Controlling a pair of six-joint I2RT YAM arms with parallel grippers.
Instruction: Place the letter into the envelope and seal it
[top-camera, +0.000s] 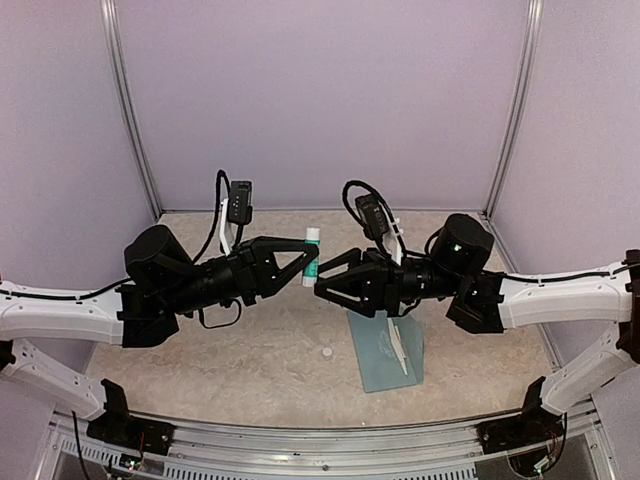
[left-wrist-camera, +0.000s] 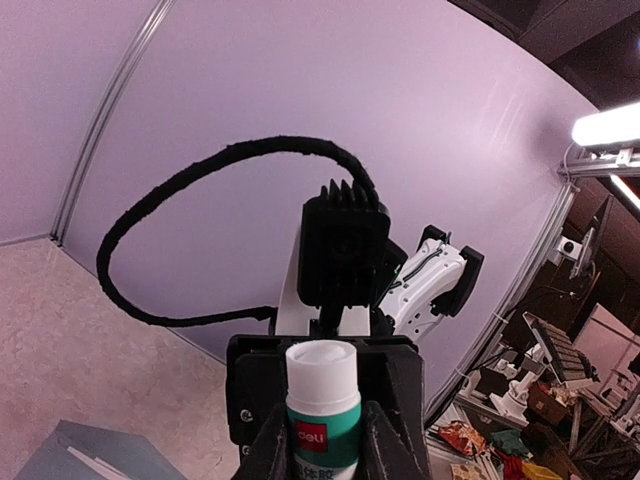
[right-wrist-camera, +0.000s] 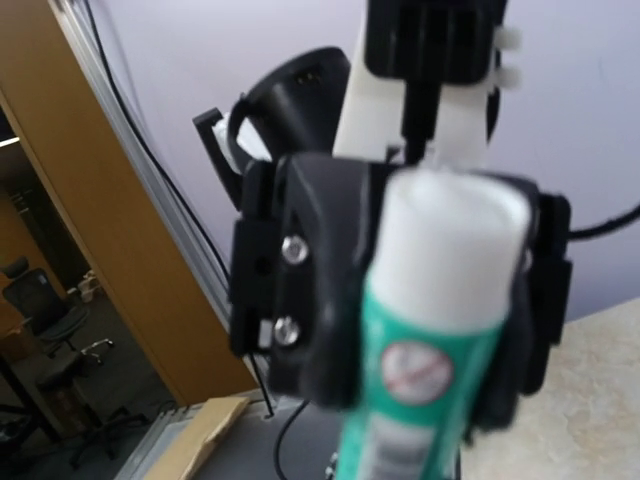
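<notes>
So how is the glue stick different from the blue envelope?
The glue stick is a round white-and-green tube, while the envelope is a flat teal sheet. The glue stick is up in the air, pinched by the left gripper; the envelope lies on the table with nothing gripping it. The glue stick stands upright, but the envelope lies flat. Both are a greenish colour.

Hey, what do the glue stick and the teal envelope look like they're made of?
The glue stick is probably smooth moulded plastic: a plain matte white top above a green printed label with a slight sheen. The envelope looks like thin matte paper: it lies flat, with crisp straight edges and no gloss. It is too small here to judge its weight or texture.
</notes>
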